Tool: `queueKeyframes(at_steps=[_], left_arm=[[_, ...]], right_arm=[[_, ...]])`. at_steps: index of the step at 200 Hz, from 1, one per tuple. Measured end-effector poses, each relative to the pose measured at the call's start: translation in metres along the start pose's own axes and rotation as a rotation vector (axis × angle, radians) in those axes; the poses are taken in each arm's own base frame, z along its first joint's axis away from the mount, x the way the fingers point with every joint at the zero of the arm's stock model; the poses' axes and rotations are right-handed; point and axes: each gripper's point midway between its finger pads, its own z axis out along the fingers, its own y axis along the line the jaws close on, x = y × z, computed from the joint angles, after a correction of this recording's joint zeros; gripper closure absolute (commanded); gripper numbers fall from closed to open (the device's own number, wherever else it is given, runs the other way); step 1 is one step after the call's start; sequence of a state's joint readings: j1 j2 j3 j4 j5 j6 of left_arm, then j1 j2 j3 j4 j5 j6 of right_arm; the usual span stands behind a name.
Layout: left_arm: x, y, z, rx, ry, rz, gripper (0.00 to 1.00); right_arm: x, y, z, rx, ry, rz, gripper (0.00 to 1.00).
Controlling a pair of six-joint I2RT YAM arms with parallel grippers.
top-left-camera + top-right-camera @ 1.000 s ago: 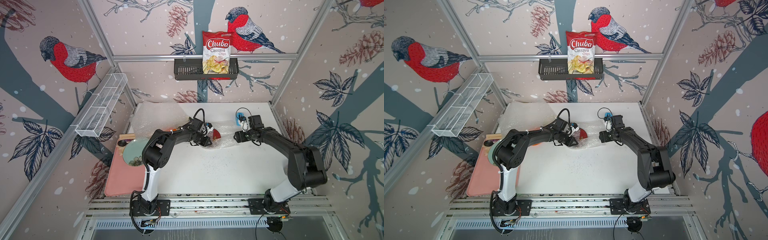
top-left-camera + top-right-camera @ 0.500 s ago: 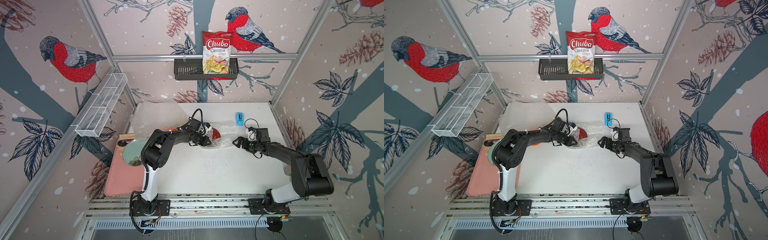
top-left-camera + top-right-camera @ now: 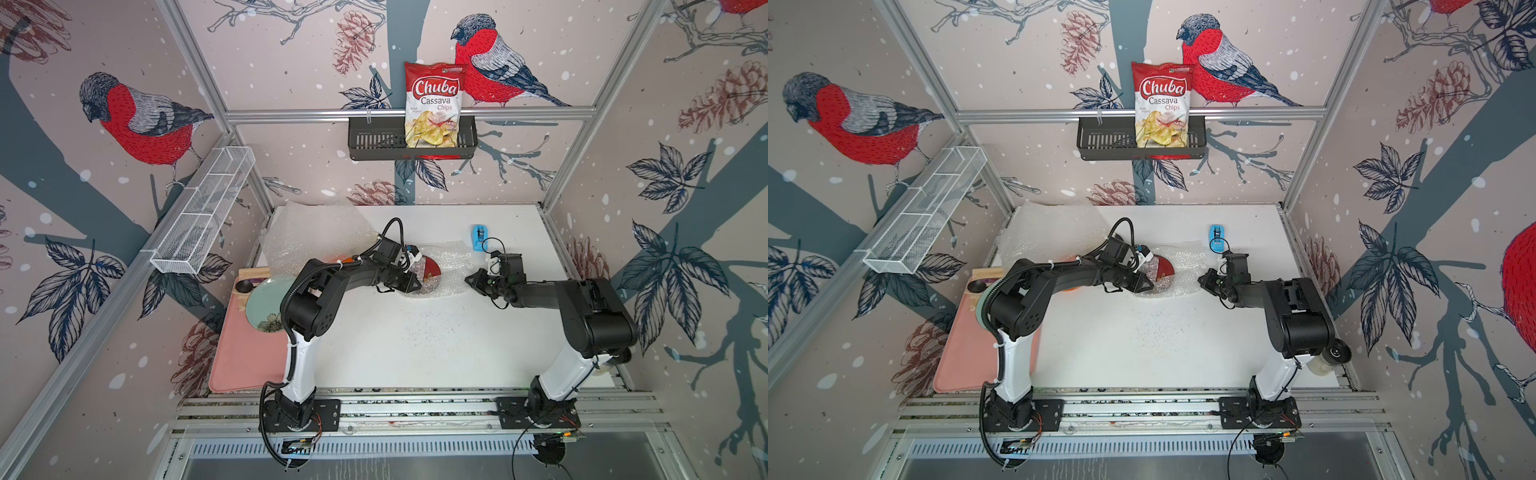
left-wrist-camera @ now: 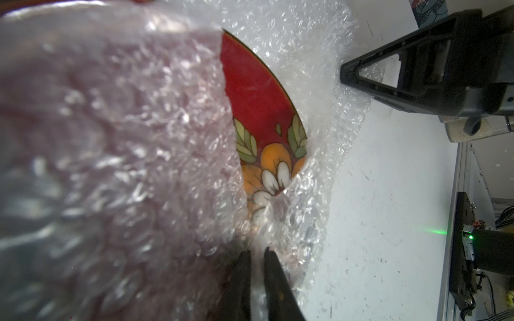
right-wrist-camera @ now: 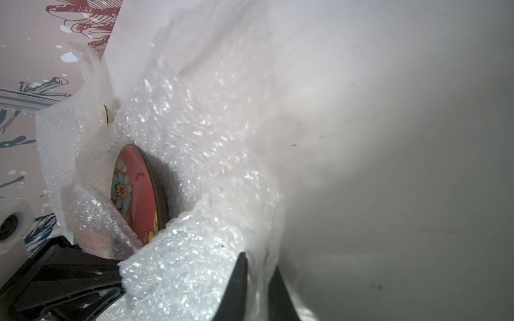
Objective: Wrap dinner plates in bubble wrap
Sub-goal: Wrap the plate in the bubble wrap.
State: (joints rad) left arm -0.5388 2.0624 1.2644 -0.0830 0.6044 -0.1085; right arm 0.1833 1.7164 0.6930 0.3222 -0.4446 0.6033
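Fingers of the left gripper: nearly closed, pinching a flap of the bubble wrap sheet that is folded over the red plate. The pinch keeps the springy flap from opening.
Fingers of the right gripper: closed on the free edge of the same sheet, with film visible between them. This hold is probably meant to raise the unfolded side.
Gripper stations: in a top view the left gripper sits at 8 o'clock of the red plate. The right gripper sits at 3 o'clock, clear of the rim.
Plate location: flat on the bubble wrap sheet, just toward 12 o'clock of the table centre. Most of the face is covered, and a crescent toward 2 o'clock is bare.
Step in hand: second fold, judged. The right-hand edge must travel toward 9 o'clock over the bare crescent.
Caution: if the first flap is let go early, the fold would likely spring open. A hard pull could drag the plate.
Stock awaiting: the orange plate is partly hidden behind the left arm. The spare bubble wrap lies at 10 o'clock of the table, near that arm.
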Motion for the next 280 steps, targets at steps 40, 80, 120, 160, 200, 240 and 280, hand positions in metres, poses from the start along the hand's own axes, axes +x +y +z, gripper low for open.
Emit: queueKeyframes(at_steps=[40,80,120,160,200,240,280], left_arm=[[-0.002,0.0,0.0,0.014,-0.001,-0.03,0.84],[-0.004,-0.001,0.002,0.042,-0.007,-0.102,0.83],[-0.005,-0.003,0.006,0.073,-0.018,-0.132,0.82],[-0.008,-0.005,0.002,0.074,-0.025,-0.13,0.75],[-0.033,-0.016,-0.03,0.084,-0.095,-0.106,0.67],[-0.033,0.023,-0.019,-0.044,-0.091,-0.154,0.79],[-0.017,0.031,-0.01,-0.049,-0.079,-0.194,0.81]], right_arm=[[-0.013,0.061,-0.02,-0.054,-0.088,-0.154,1.0],[0.035,0.134,-0.006,-0.153,-0.022,-0.382,1.0],[0.062,0.14,0.039,-0.148,0.07,-0.413,1.0],[0.062,0.101,0.076,-0.051,0.106,-0.285,1.0],[0.063,0.1,0.081,-0.065,0.086,-0.289,1.0],[0.064,0.101,0.07,-0.047,0.1,-0.286,1.0],[0.058,0.135,0.058,-0.051,0.113,-0.342,1.0]])
